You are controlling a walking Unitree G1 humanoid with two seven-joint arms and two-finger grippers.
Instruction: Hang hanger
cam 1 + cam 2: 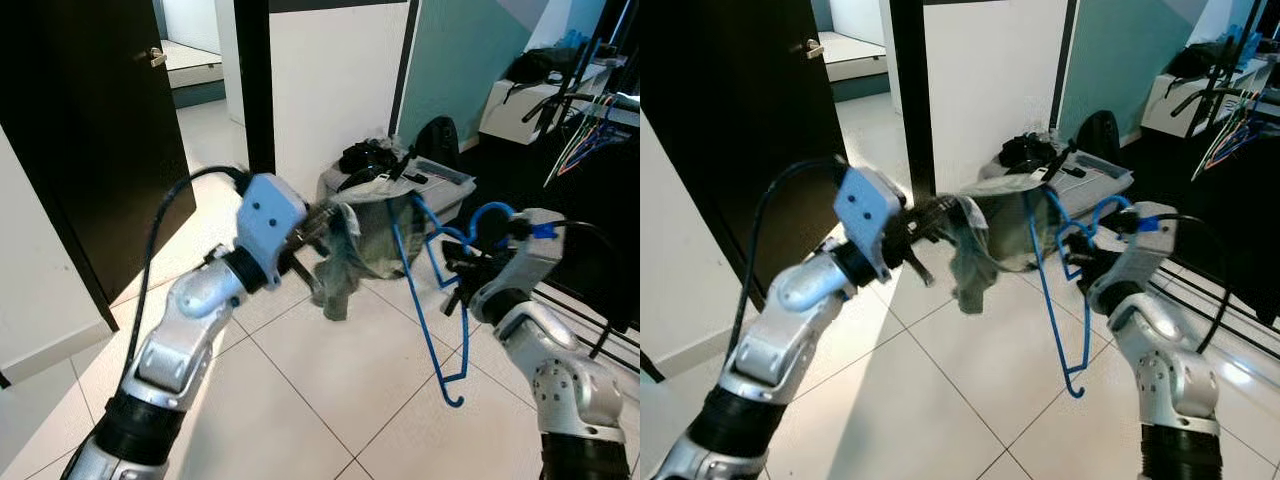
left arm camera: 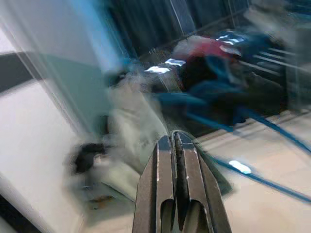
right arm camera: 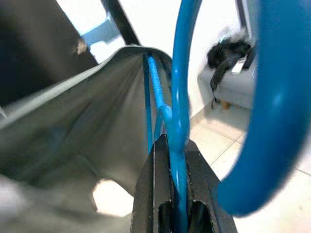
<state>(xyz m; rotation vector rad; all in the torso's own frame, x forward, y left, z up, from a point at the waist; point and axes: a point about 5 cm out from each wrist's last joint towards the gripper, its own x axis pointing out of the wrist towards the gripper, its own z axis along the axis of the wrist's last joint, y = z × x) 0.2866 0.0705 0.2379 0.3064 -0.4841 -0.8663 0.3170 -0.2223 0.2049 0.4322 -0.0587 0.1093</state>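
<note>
Right pincer (image 3: 170,194): I see it clenched on the blue hanger (image 1: 430,300).
Left pincer (image 2: 176,160): clenched on the grey garment (image 1: 350,250).

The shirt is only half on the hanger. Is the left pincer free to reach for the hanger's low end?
Probably not: the left pincer is shut on the grey shirt, and letting go would drop it.

White tiled floor (image 1: 330,380), dark grout lines, glossy, light patch near open black door (image 1: 100,150). Grey bench on short wooden legs by white wall, dark clothing (image 1: 370,155) heaped on top. Black bag (image 1: 437,140) on floor just behind bench.
</note>
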